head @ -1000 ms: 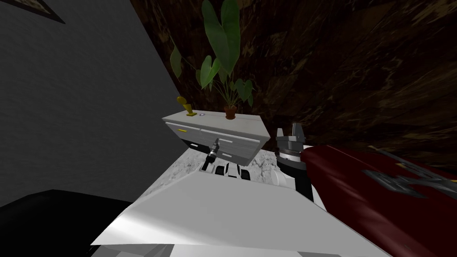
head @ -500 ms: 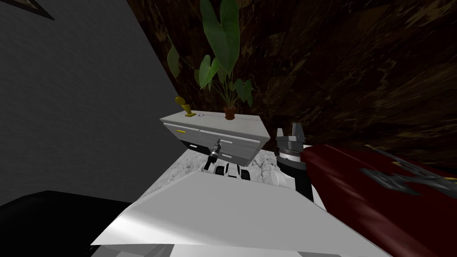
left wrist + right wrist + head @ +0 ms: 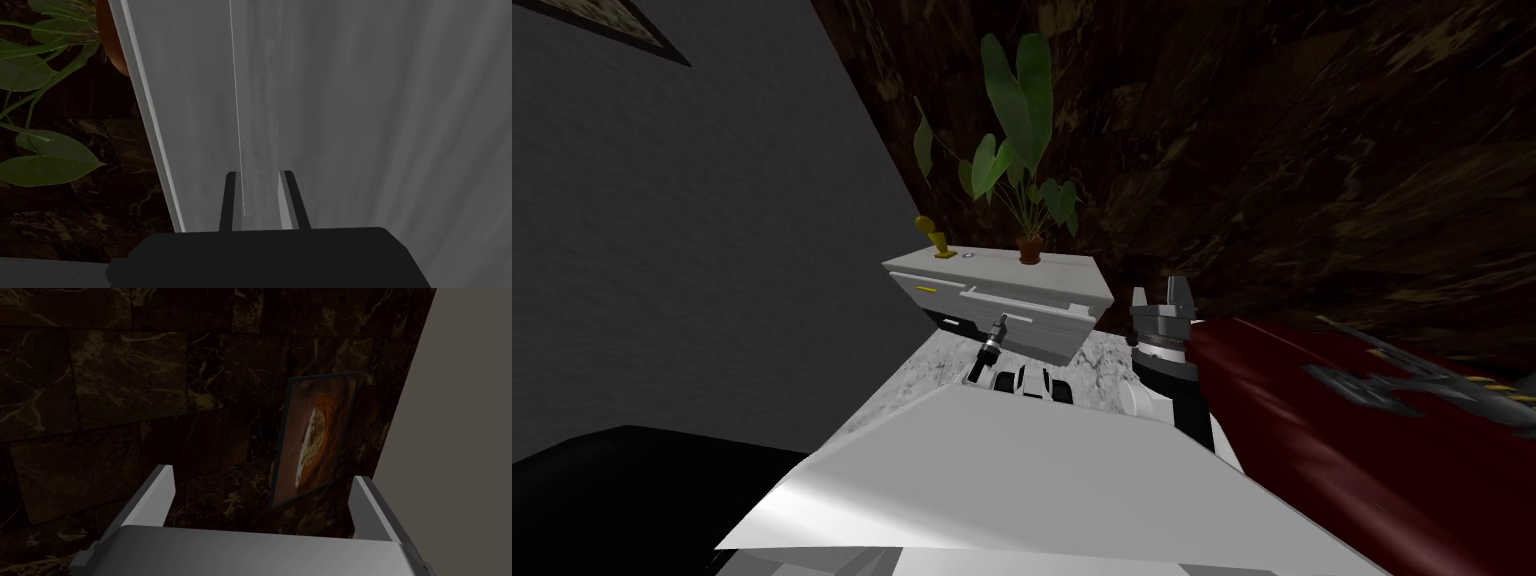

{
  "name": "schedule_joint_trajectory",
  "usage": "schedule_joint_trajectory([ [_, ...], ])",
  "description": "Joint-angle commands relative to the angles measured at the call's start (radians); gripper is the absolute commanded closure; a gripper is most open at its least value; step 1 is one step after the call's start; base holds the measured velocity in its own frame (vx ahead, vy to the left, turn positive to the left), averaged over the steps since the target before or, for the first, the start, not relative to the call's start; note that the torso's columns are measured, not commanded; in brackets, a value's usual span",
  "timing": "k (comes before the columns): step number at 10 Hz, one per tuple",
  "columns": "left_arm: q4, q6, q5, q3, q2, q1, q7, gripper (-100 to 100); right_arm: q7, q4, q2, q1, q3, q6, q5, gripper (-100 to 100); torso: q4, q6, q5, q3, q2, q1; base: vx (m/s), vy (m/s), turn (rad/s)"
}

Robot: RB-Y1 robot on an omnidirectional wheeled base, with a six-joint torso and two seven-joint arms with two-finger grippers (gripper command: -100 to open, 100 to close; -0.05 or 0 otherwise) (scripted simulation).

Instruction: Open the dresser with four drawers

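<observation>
The light grey dresser (image 3: 1057,270) stands against the dark marbled wall. It has two drawers in each of two rows. My left gripper (image 3: 1000,323) reaches its upper right drawer. In the left wrist view the gripper (image 3: 259,200) is shut on the drawer's grey bar handle (image 3: 257,125), with both fingers (image 3: 228,200) pressing its sides. That drawer front (image 3: 1032,310) seems to stand slightly out from the dresser. My right gripper (image 3: 1162,298) is raised to the right of the dresser. Its jaws are open and hold nothing (image 3: 265,498).
A potted plant (image 3: 1029,245) and a small gold trophy (image 3: 940,240) stand on the dresser top. A grey wall (image 3: 712,300) runs close along the left. A dark red piece of furniture (image 3: 1312,430) lies at my right. Pale marbled floor (image 3: 922,375) lies before the dresser.
My left gripper has shut on the drawer handle. The head view has shifted a little. The upper right drawer front now seems to stand slightly out. The right arm has not moved.
</observation>
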Motion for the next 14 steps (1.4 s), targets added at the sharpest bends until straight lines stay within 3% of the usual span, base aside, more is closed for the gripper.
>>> schedule_joint_trajectory([
  [1, -0.006, 0.003, 0.0, -0.002, 0.003, 0.005, 0.002, 100, 0.0, 0.0, 0.0, 0.0, 0.0, 0.0, 0.0, 0, 0.0, 0.0, 0.0, -0.001, -0.001, -0.001, -0.099, 0.008, 0.006],
  [5, -0.029, 0.01, -0.003, -0.018, 0.015, 0.036, 0.009, 100, 0.0, 0.0, 0.0, 0.0, 0.0, 0.0, 0.0, 0, -0.001, 0.001, 0.0, 0.001, 0.001, -0.001, -0.186, 0.031, 0.022],
  [6, -0.07, 0.054, -0.001, -0.015, 0.016, 0.02, 0.012, -100, 0.0, 0.0, 0.0, 0.0, 0.0, 0.0, 0.0, 0, -0.001, 0.001, 0.0, 0.0, -0.001, 0.0, -0.134, 0.027, 0.011],
  [7, -0.07, 0.054, -0.001, -0.015, 0.016, 0.02, 0.012, -100, 0.0, 0.0, 0.0, 0.0, 0.0, 0.0, 0.0, 0, 0.0, 0.001, 0.0, -0.003, -0.006, -0.001, -0.031, -0.002, 0.007],
  [14, -0.207, 0.225, 0.004, -0.011, 0.029, -0.018, 0.026, -100, 0.0, 0.0, 0.0, 0.0, 0.0, 0.0, 0.0, 0, 0.002, 0.001, -0.001, 0.0, 0.001, -0.001, -0.021, -0.004, 0.006],
])
